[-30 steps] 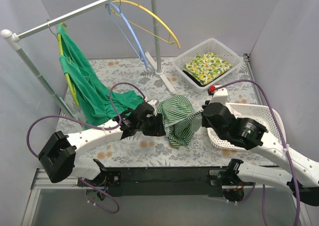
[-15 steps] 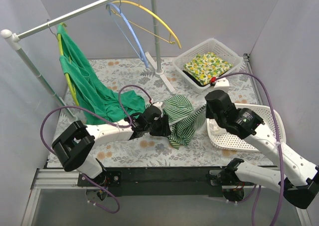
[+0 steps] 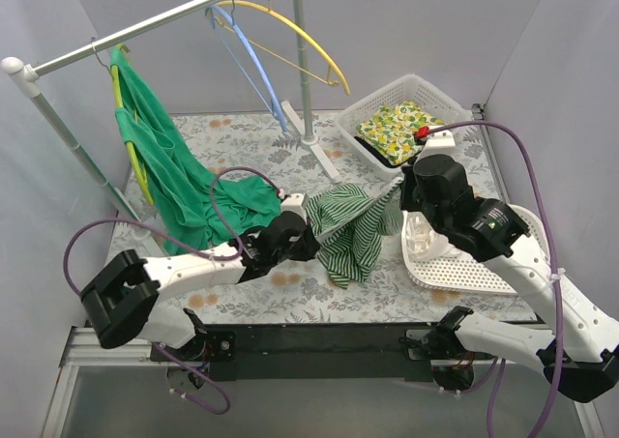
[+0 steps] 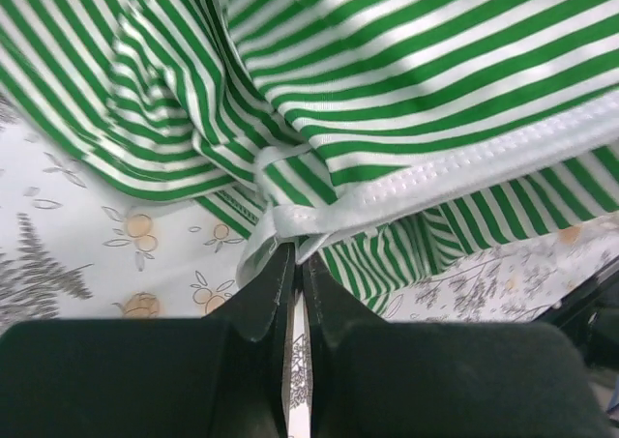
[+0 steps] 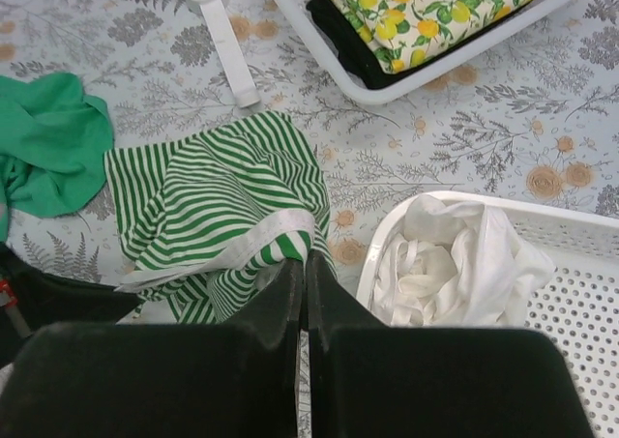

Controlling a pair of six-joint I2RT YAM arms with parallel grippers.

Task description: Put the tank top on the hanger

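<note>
The green-and-white striped tank top [image 3: 353, 227] hangs stretched between both grippers above the table. My left gripper [image 3: 308, 233] is shut on its white-trimmed edge, seen close in the left wrist view [image 4: 296, 247]. My right gripper [image 3: 398, 194] is shut on the other end of that trim, which also shows in the right wrist view [image 5: 306, 256]. The tank top fills the left wrist view [image 4: 406, 90] and drapes below my right fingers [image 5: 213, 206]. The light blue hanger [image 3: 253, 66] hangs by its hook from the rail at the back, apart from both grippers.
A yellow hanger [image 3: 300, 34] hangs beside the blue one. A plain green garment [image 3: 169, 172] hangs on the rail [image 3: 145, 24] at left. A white basket [image 3: 455, 100] holds yellow-patterned cloth; a white basket [image 3: 503, 264] at right holds white cloth [image 5: 455, 264]. The rack's foot [image 3: 324, 158] lies mid-table.
The right gripper has lifted, raising its end of the tank top's trimmed edge. The right arm moved up and back; the left arm shifted slightly back.
</note>
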